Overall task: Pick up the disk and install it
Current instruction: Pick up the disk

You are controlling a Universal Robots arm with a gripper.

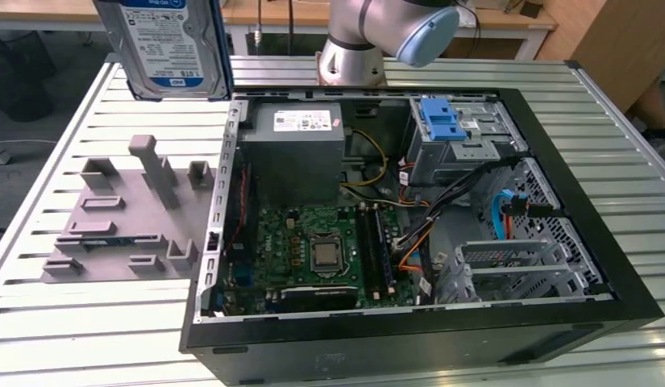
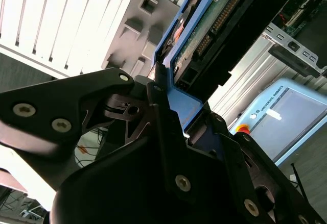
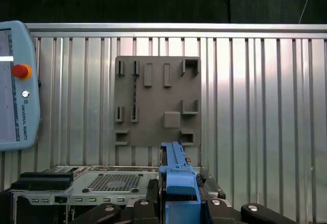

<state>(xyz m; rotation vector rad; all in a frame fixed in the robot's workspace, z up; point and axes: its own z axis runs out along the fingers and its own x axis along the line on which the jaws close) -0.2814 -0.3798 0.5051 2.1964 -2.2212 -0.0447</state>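
Note:
The disk (image 1: 171, 44), silver-grey with a blue-and-white label and blue side rails, hangs upright in the air above the slatted table, toward the exterior view's left of the open computer case (image 1: 590, 242). In the second wrist view my gripper (image 2: 168, 99) is shut on the disk (image 2: 214, 25), with its black fingers (image 2: 153, 127) clamped on the blue rail. In the first wrist view the disk's blue rail edge (image 3: 176, 175) rises from between the fingers (image 3: 148, 196). The metal drive bay with a blue latch (image 1: 445, 121) sits at the case's far corner.
A grey fixture plate with raised slots (image 1: 122, 214) lies on the table beside the case and below the disk (image 3: 156, 101). A grey power supply (image 1: 300, 141), motherboard (image 1: 322, 250) and loose cables fill the case. A teach pendant (image 3: 15, 86) lies past the table. The arm's base (image 1: 354, 48) stands behind the case.

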